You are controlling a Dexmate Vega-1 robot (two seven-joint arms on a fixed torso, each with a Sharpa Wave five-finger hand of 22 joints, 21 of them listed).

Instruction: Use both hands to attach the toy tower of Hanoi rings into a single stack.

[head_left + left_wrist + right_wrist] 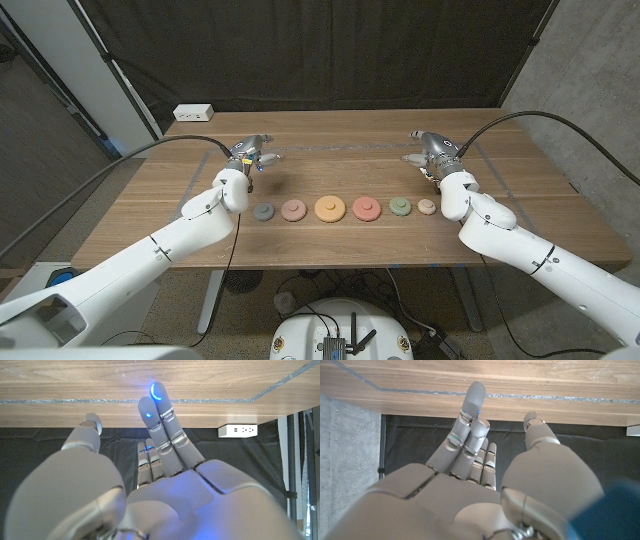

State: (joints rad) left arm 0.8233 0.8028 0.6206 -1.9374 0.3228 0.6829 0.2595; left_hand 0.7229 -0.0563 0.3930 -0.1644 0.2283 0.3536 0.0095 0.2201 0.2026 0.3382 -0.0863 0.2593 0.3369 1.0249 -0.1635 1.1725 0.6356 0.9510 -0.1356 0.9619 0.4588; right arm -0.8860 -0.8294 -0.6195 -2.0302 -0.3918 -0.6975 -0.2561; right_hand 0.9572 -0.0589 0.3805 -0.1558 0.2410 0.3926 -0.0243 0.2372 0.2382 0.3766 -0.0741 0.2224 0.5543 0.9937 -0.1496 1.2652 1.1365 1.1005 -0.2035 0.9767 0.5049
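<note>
**Wooden rings wait, no stacking begun**

Coloured rings lie in one row on the table (330,165); the orange ring (330,208) is the middle, grey ring (264,212) at its left end, beige ring (427,207) at its right. Left hand (248,156) and right hand (428,150) hover behind the row, fingers apart, holding nothing; next, I judge, each must descend to an end ring.
</note>
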